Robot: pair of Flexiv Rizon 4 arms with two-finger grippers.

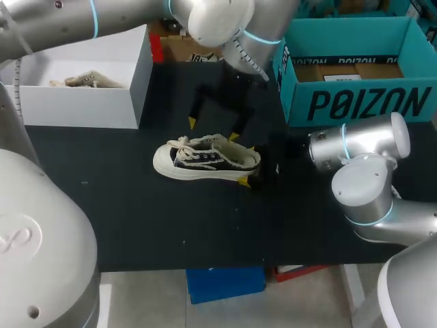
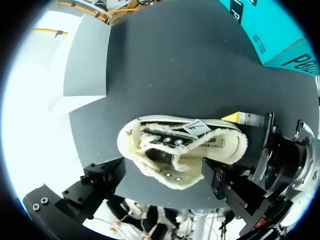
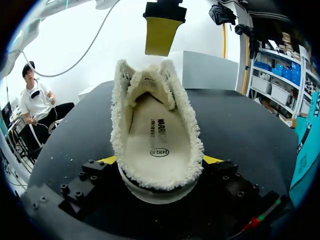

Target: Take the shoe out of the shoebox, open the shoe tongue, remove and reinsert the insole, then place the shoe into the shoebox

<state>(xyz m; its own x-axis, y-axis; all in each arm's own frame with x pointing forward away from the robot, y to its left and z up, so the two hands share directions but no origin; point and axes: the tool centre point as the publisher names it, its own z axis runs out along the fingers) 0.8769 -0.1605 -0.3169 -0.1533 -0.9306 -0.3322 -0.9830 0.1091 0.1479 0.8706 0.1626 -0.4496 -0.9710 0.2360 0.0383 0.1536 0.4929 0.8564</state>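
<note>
A black low-top canvas shoe with a fleece lining (image 1: 205,158) lay on its sole in the middle of the black worktop (image 1: 136,225), toe to the left and heel to the right, out of the teal cardboard shoebox (image 1: 355,102) at the far right. The right pincer (image 1: 247,164) was clamped on the heel from both sides. The left pincer (image 1: 213,130) hovered just above the laces, its fingers wide apart and holding nothing. The cream insole (image 3: 155,137) lay flat inside the shoe, and the fleecy tongue (image 3: 146,85) stood at the far end of the opening.

The step in hand looked like opening the tongue. The next move likely called for the left pincer to come down and close on the tongue while the right one steadied the heel.

Open worktop lay near and left of the shoe. A white open box (image 1: 75,106) stood at the far left, well apart.
</note>
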